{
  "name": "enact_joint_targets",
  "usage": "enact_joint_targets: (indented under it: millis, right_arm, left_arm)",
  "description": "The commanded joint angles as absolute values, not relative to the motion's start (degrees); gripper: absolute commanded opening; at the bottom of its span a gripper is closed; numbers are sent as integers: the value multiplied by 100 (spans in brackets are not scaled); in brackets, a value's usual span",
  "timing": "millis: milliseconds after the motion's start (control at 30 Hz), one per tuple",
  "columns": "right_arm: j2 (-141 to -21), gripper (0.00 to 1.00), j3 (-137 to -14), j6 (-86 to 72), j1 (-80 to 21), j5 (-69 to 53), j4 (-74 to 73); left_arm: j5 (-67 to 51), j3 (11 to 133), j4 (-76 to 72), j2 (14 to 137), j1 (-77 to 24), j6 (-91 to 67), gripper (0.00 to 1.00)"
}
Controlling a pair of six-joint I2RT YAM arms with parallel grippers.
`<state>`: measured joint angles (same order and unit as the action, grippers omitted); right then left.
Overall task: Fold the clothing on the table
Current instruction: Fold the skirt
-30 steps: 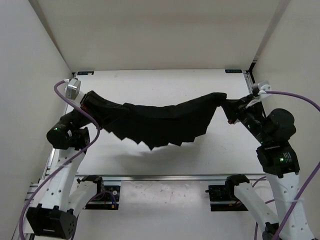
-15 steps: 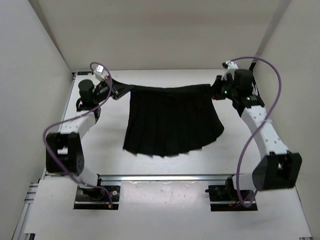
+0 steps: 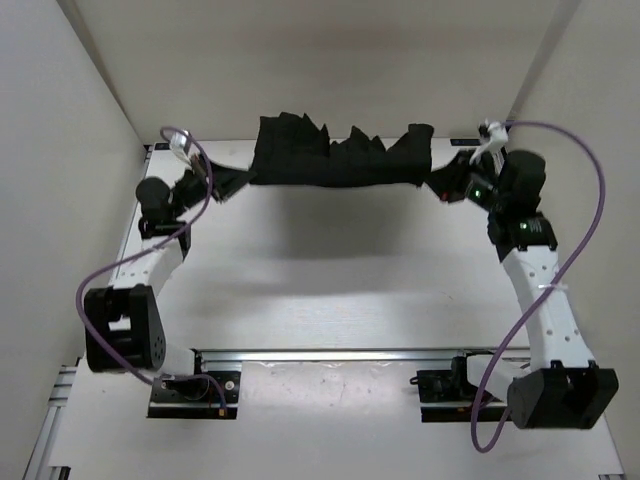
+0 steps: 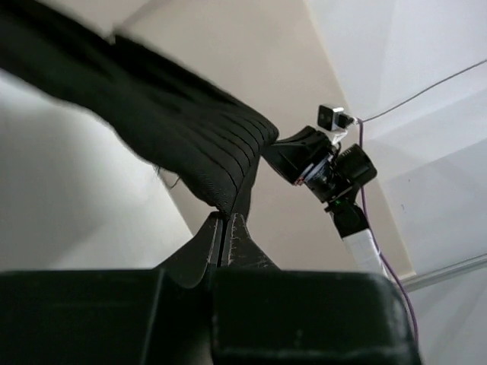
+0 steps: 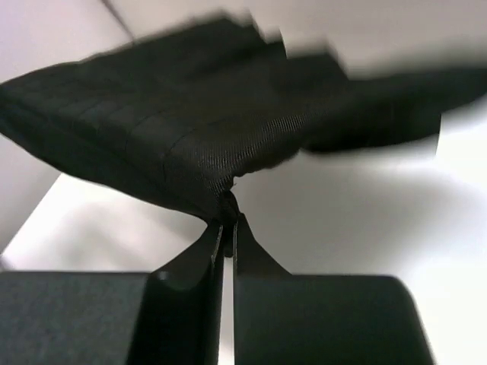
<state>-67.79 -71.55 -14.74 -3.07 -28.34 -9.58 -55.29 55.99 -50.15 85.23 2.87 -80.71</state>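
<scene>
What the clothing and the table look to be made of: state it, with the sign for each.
The clothing: woven textile, matte black; fine weave and pleat ridges show in the wrist views, and it sags softly. The table: hard, smooth white sheet, perhaps laminate or painted board; flat with a faint sheen. Its near rail looks like bare metal.

Matte, seemingly woven cloth clothing [image 3: 340,165]

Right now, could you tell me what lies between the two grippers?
The clothing hangs stretched between the left gripper and the right gripper, each shut on one end; the top view shows it.
</scene>
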Motion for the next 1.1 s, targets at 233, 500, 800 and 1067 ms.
enact_joint_targets:
  millis: [233,500,800,1067]
  right_arm:
    - [-4580,0,-4306,-2233,290,-3058,-3861]
    - [-4658,0,-4755,-2609,-465,-3208,-5747]
    - [-5809,0,-4703,-2215,-27,-3402,-5459]
    - [-6389,0,-4570,-2470,307,-3375,-5028]
  left_arm:
    - [-5554,1304,-3815,6050,-651,-7444,0]
    - [-5730,1106,-2254,5370,-519,-7200,0]
    - [-4580,2135,-148,6309,-545,-6020,0]
    - [-4070,3357,-333,7442,-641,-6011,0]
